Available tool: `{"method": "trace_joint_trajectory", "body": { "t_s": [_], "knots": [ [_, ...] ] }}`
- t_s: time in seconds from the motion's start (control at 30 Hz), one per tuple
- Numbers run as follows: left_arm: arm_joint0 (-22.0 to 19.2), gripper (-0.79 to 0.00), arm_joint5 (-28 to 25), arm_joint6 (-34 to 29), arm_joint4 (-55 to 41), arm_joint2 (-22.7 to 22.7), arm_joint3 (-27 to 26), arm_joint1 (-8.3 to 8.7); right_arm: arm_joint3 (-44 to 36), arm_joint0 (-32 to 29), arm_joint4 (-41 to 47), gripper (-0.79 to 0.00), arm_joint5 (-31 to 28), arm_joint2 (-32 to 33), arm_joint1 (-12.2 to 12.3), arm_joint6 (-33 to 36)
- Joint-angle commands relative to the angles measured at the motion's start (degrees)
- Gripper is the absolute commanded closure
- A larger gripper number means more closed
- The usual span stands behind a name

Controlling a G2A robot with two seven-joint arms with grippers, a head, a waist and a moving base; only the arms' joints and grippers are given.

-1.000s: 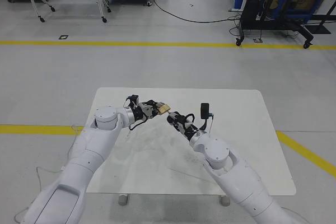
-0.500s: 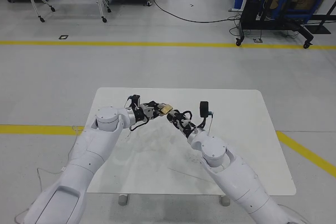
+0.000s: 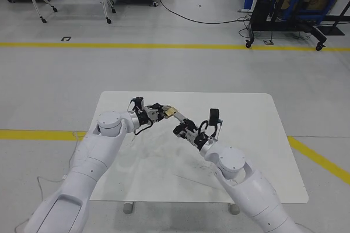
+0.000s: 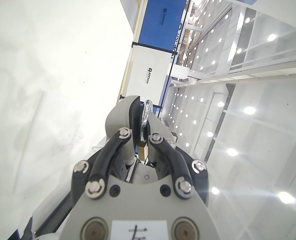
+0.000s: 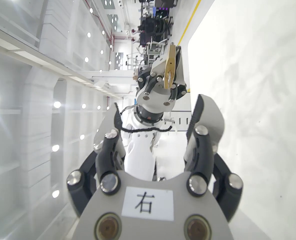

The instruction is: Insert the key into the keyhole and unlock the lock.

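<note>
From where I stand, the left arm comes in over the left half of the white table [image 3: 251, 169]. Its left gripper [image 4: 142, 108] is clenched on a brass padlock [image 5: 170, 61] and holds it in the air above the far middle of the tabletop. In the left wrist view, a silvery curved piece of metal [image 4: 147, 109] shows pinched between the fingertips. A sliver of brass shows lower down in the gap between the fingers. Seen from the other arm, the padlock sits edge-on across those fingertips, its narrow brass edge turned toward the right arm. There is a small silvery spot on that edge. I cannot tell whether it is the keyhole or a key seated in it, and I cannot pick out the key with any certainty elsewhere. Just to the right of the padlock and a little nearer the robot, the right gripper [image 5: 158, 104] points at it, close but apart from it. Its fingers [image 5: 208, 118] are spread wide, released, with open space between the dark pads. The right arm runs back from there over the middle of the table toward the robot. Beyond the table a yellow line [image 3: 163, 45] crosses the grey floor, and a black wheeled stand [image 3: 286, 26] stands at the far right.
</note>
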Motion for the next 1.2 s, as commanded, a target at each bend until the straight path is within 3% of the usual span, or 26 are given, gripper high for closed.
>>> {"method": "trace_joint_trajectory", "body": {
  "t_s": [0.0, 0.33, 0.57, 0.7, 0.77, 1.17],
  "knots": [
    [0.2, 0.000, -0.6, 0.5, 0.1, -0.4, -0.4, 0.08, 0.0, 0.1, -0.2, -0.785, 0.1, -0.2, 0.0, -0.2],
    [2.4, 0.000, -4.3, 0.6, -0.3, -1.9, -3.3, 0.37, -0.4, -0.4, 1.7, -0.785, -0.9, 0.2, -0.1, 0.6],
    [3.1, 0.000, -6.0, -2.8, -1.3, -2.0, -4.3, 0.39, 5.2, -1.9, 23.9, -0.785, -6.6, 5.0, -0.1, 18.0],
    [2.7, 0.000, -5.9, -5.4, -1.3, -1.8, -3.7, 0.38, 10.1, -0.4, 28.8, -0.483, -7.0, 5.0, -0.5, 21.6],
    [2.6, 0.000, -6.3, -5.8, -1.1, -1.7, -3.6, 0.35, 12.1, 0.5, 29.6, -0.391, -7.6, 4.7, -0.7, 21.8],
    [2.1, 0.000, -6.6, -6.8, -1.6, -1.8, -2.4, 0.25, 16.0, 2.5, 31.7, -0.286, -8.6, 3.7, -1.5, 23.0]
  ]
}}
